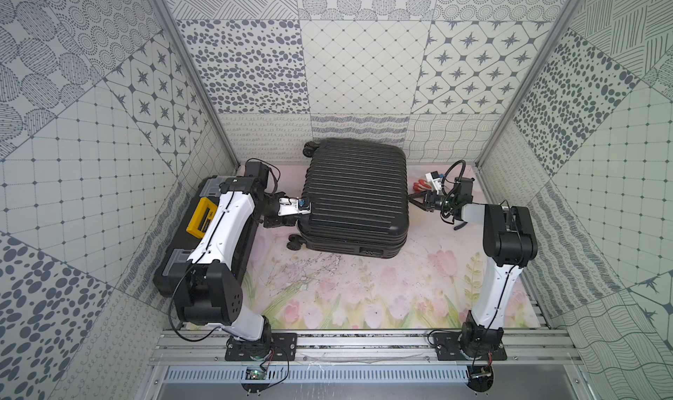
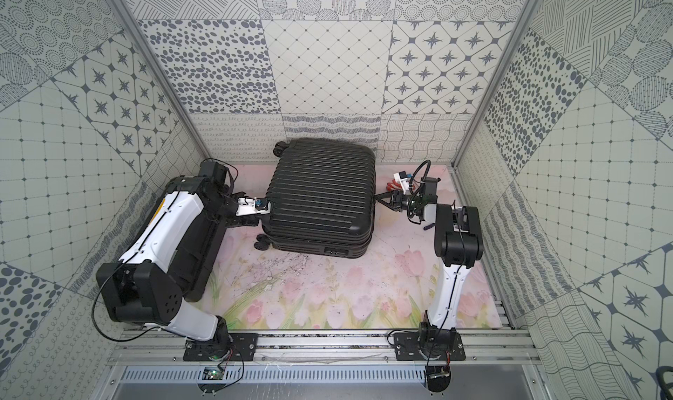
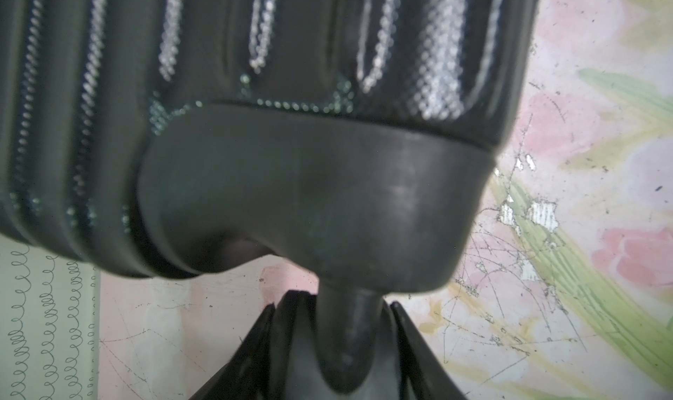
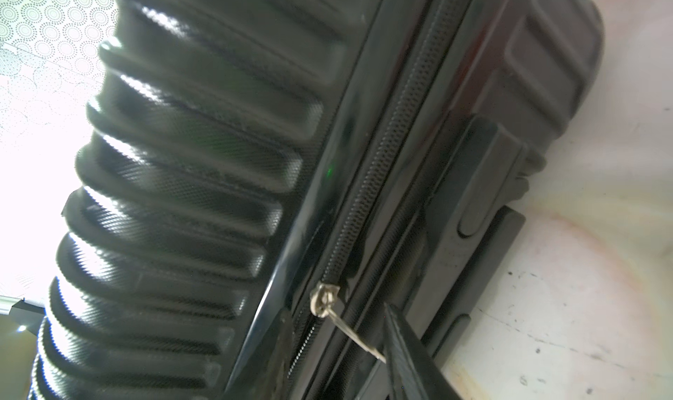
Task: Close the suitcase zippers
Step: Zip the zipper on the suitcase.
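Your left hand [image 3: 333,303] clamped a wheel [image 3: 309,198] | right hand [image 1: 414,199] sat at suitcase's [image 1: 355,187] 3 o'clock, hold on pull [image 4: 358,338] couldn't be told | risk: shallow pinch could have let pull slip.

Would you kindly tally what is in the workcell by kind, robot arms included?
black suitcase: 1
black toolbox with yellow handle: 1
red-handled item, too small to identify: 1
robot arms: 2 (left arm, right arm)
Total: 5
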`<action>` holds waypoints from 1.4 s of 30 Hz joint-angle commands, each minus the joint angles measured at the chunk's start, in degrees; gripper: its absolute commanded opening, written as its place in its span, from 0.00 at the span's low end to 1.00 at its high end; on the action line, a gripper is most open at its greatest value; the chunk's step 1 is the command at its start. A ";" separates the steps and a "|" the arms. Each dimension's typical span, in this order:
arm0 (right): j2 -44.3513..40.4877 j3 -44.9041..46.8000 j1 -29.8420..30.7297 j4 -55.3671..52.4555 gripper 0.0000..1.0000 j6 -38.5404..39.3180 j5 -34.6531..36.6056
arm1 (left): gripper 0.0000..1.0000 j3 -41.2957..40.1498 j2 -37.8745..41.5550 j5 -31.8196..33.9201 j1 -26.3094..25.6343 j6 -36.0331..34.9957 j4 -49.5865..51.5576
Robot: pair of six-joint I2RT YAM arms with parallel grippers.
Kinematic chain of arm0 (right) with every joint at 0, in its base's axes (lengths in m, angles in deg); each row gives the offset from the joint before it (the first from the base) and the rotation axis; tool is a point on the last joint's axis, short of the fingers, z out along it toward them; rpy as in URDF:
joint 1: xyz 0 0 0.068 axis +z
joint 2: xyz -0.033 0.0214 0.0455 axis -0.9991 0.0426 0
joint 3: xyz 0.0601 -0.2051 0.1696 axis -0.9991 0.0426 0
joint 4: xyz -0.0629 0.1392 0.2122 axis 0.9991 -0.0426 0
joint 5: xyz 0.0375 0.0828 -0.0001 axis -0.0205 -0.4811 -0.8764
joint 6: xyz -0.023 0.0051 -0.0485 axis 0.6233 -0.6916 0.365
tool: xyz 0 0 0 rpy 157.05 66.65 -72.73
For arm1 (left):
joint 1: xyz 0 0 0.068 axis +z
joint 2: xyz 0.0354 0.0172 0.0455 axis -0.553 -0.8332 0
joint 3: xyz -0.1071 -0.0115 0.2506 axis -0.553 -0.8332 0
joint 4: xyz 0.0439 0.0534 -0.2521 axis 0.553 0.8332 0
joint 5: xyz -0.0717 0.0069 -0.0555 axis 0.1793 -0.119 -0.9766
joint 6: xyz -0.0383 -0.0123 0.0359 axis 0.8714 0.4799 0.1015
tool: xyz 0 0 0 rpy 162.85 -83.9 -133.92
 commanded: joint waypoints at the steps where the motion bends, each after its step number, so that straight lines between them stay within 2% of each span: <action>1: 0.91 -0.40 0.47 1.42 0.42 0.51 -1.60 | 0.05 0.72 -0.17 -4.34 0.84 8.36 -9.32; 18: 0.01 1.36 0.47 0.85 0.31 0.94 -2.33 | 0.05 -0.08 -0.15 -3.64 0.88 8.26 -9.45; 25: 0.58 0.66 0.56 -0.20 0.18 1.09 -2.36 | 0.06 -0.19 -0.36 -3.82 0.88 8.49 -9.44; 29: 0.41 0.70 0.56 -0.66 0.05 1.49 -2.20 | 0.06 -0.09 -0.28 -4.10 0.89 9.26 -9.40; 32: -0.73 1.47 0.56 -1.64 0.00 2.73 -1.21 | 0.06 -0.14 -0.26 -4.13 0.86 10.95 -9.70; 42: -6.94 7.07 0.55 -6.51 0.00 8.09 3.95 | 0.05 -4.17 3.56 -7.12 0.84 22.41 -13.51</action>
